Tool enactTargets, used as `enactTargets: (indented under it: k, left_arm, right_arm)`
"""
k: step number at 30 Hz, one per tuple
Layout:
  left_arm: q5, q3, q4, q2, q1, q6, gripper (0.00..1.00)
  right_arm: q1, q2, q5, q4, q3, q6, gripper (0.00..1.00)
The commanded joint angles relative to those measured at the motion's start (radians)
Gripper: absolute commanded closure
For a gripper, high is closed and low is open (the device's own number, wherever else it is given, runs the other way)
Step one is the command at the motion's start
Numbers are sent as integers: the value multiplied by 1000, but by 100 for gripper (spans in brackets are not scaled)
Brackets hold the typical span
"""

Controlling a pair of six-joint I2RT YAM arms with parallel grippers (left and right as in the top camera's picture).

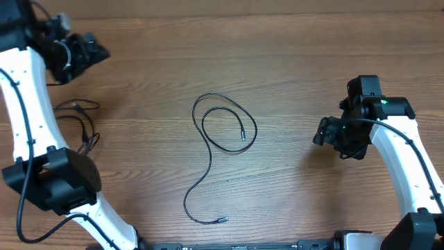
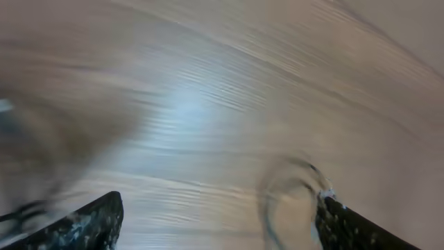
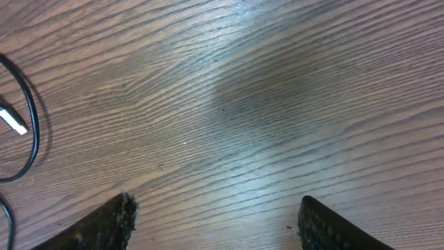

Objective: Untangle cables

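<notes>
A: State of the left gripper (image 2: 218, 205)?

B: Spread wide. Its two dark fingers (image 2: 83, 223) sit at the bottom corners of the wrist view with bare wood between them, holding nothing. The view is badly smeared. A faint curved streak shows near the right-hand finger; cannot tell what it is. Overhead, it hangs over the far left corner, well apart from the middle.

A: And the right gripper (image 3: 216, 201)?

B: Also released. Fingertips wide apart, only wood grain between, touching nothing. Overhead, it is at the right side, pointing toward the centre, well apart from the cable (image 1: 223, 128).

A: Where does the cable lie?

B: Mid-table. It is a thin black cord with two loose loops, one nested inside the other, and one plug end (image 1: 243, 135) lying within them. A long tail curves down toward the near edge and ends in a second small plug (image 1: 220, 220). In the right wrist view, a curve of it shows at the left edge, with a silvery-white tip (image 3: 14, 119) just inside the curve.

A: Other cords?

B: A second cord (image 1: 82, 119), thin and black, lies at the left just beside the left arm (image 1: 31, 118). It is partly hidden, so I cannot tell how it runs.

A: Surface?

B: A brown wood-grain table (image 1: 291, 62) fills every view. There is pale glare on it under the left wrist.
</notes>
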Motion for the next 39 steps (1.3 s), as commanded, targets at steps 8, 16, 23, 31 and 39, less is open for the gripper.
enactTargets:
  k: [8, 16, 23, 31, 39]
  left_arm:
    - [-6, 2, -100, 16, -348, 254, 11]
    - [-406, -5, -61, 64, -597, 254, 8]
    - [-459, -5, -19, 199, -700, 373, 11]
    - [-520, -5, 48, 371, -709, 372, 18]
    - [-520, -5, 107, 434, -703, 264, 23]
  right_arm:
    - [-3, 0, -1, 4, -6, 0, 27]
    - [-3, 0, -1, 3, -6, 0, 27]
    - [-3, 0, -1, 2, -6, 0, 27]
    - [-3, 0, -1, -2, -6, -3, 27]
    - [-3, 0, 0, -4, -6, -3, 27]
